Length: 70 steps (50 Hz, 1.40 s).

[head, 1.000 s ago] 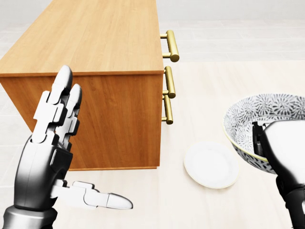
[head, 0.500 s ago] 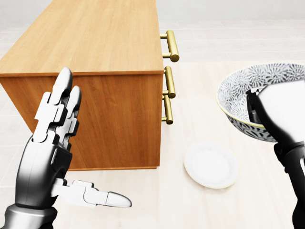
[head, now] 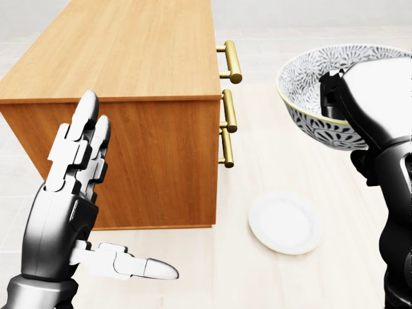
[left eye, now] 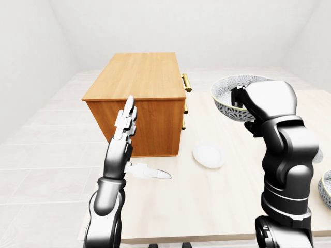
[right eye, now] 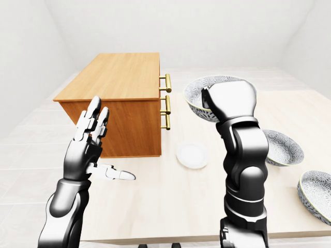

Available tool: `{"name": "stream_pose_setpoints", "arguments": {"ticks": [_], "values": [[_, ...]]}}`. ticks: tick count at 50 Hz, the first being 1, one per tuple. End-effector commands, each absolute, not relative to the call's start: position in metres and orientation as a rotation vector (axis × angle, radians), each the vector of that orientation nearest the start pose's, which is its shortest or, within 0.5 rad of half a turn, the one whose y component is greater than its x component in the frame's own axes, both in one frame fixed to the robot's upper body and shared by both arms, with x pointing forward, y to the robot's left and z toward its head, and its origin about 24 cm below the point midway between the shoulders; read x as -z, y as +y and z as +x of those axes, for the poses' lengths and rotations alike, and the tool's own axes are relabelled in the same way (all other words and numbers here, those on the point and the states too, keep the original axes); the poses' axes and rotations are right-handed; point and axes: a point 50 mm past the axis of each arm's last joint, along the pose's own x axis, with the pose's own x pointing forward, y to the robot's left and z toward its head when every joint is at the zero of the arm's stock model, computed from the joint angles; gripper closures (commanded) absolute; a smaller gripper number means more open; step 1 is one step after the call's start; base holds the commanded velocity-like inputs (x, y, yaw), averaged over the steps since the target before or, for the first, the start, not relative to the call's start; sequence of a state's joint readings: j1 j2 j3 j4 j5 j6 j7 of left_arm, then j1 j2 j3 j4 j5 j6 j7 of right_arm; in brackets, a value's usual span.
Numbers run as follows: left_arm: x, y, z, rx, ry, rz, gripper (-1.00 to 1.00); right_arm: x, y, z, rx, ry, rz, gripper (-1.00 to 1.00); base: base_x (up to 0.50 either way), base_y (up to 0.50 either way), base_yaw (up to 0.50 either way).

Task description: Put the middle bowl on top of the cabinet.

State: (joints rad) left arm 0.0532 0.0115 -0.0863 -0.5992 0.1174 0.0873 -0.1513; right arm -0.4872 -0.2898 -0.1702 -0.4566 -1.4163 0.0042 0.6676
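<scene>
Bowl (head: pixel 309 80) is up in the air, right of the cabinet (head: pixel 129 51) in the head view. It sits roughly level with the cabinet top and is not yet over it. Right robot hand (head: pixel 380 96) pinches the bowl's rim: one dark finger (head: pixel 331 96) hooks inside the wall, and the other fingers are partly hidden behind the outer wall, so the full grip is hidden. Left robot hand (head: pixel 67 193) holds nothing, fingers straight and close together, thumb out sideways, beside the cabinet's side panel.

Handling, my guess: glazed ceramic, stiff, slick, fairly heavy for a rim pinch. It would likely chip or break if dropped or knocked on the cabinet edge. The rim is the sensible hold, but a one-sided grip could let it tilt, so keep it level and set it down gently, away from the edge with the brass handles (head: pixel 230 61).

White plate (head: pixel 285 222) lies on the counter (head: pixel 257 283), below the bowl. In the right-eye view, a second bowl (right eye: pixel 282 147) and a third bowl (right eye: pixel 316 188) rest on the counter to the right.
</scene>
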Motion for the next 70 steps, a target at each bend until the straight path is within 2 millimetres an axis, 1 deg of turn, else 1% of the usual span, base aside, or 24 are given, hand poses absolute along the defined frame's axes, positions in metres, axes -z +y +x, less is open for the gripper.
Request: {"name": "stream_pose_setpoints", "arguments": {"ticks": [1, 5, 9, 15, 21, 26, 28, 31, 37, 41, 45, 48, 54, 56, 59, 65, 70], "values": [[-0.155, 0.127, 0.218, 0.185, -0.45, 0.138, -1.0, -0.27, -0.172, 0.284, 0.267, -0.316, -1.606, 1.0, 0.0, 0.0, 0.0], [-0.154, 0.127, 0.218, 0.186, -0.449, 0.138, -1.0, -0.277, -0.167, 0.292, 0.263, -0.348, -1.584, 1.0, 0.0, 0.0, 0.0], [-0.153, 0.127, 0.219, 0.186, -0.442, 0.139, -1.0, -0.28, -0.161, 0.299, 0.258, -0.363, -1.578, 1.0, 0.0, 0.0, 0.0], [-0.15, 0.128, 0.221, 0.184, -0.427, 0.137, -1.0, -0.281, -0.159, 0.306, 0.258, -0.371, -1.572, 1.0, 0.0, 0.0, 0.0], [-0.152, 0.128, 0.22, 0.185, -0.435, 0.138, -1.0, -0.28, -0.155, 0.31, 0.256, -0.385, -1.568, 1.0, 0.0, 0.0, 0.0], [-0.154, 0.127, 0.219, 0.188, -0.448, 0.139, -1.0, -0.289, -0.153, 0.312, 0.259, -0.405, -1.558, 1.0, 0.0, 0.0, 0.0], [-0.152, 0.127, 0.219, 0.189, -0.437, 0.139, -1.0, -0.294, -0.153, 0.312, 0.264, -0.41, -1.558, 1.0, 0.0, 0.0, 0.0], [-0.152, 0.127, 0.219, 0.192, -0.44, 0.143, -1.0, -0.296, -0.15, 0.315, 0.261, -0.417, -1.56, 1.0, 0.0, 0.0, 0.0], [-0.152, 0.128, 0.219, 0.186, -0.438, 0.14, -1.0, -0.301, -0.149, 0.318, 0.266, -0.426, -1.569, 1.0, 0.0, 0.0, 0.0], [-0.151, 0.128, 0.219, 0.187, -0.434, 0.138, -1.0, -0.309, -0.148, 0.318, 0.276, -0.439, -1.562, 1.0, 0.0, 0.0, 0.0], [-0.154, 0.129, 0.219, 0.184, -0.444, 0.135, -1.0, -0.308, -0.149, 0.321, 0.278, -0.432, -1.558, 1.0, 0.0, 0.0, 0.0], [-0.153, 0.128, 0.218, 0.192, -0.444, 0.133, -1.0, -0.318, -0.146, 0.321, 0.277, -0.444, -1.56, 1.0, 0.0, 0.0, 0.0], [-0.154, 0.128, 0.217, 0.197, -0.448, 0.131, -1.0, -0.32, -0.142, 0.326, 0.266, -0.457, -1.57, 1.0, 0.0, 0.0, 0.0], [-0.155, 0.128, 0.217, 0.198, -0.45, 0.131, -1.0, -0.321, -0.139, 0.331, 0.259, -0.471, -1.538, 1.0, 0.0, 0.0, 0.0], [-0.155, 0.128, 0.217, 0.198, -0.451, 0.131, -1.0, -0.322, -0.139, 0.334, 0.263, -0.47, -1.54, 1.0, 0.0, 0.0, 0.0], [-0.153, 0.128, 0.218, 0.202, -0.442, 0.129, -1.0, -0.334, -0.136, 0.338, 0.267, -0.492, -1.537, 1.0, 0.0, 0.0, 0.0], [-0.152, 0.128, 0.218, 0.203, -0.435, 0.128, -1.0, -0.337, -0.132, 0.341, 0.263, -0.507, -1.541, 1.0, 0.0, 0.0, 0.0]]}}
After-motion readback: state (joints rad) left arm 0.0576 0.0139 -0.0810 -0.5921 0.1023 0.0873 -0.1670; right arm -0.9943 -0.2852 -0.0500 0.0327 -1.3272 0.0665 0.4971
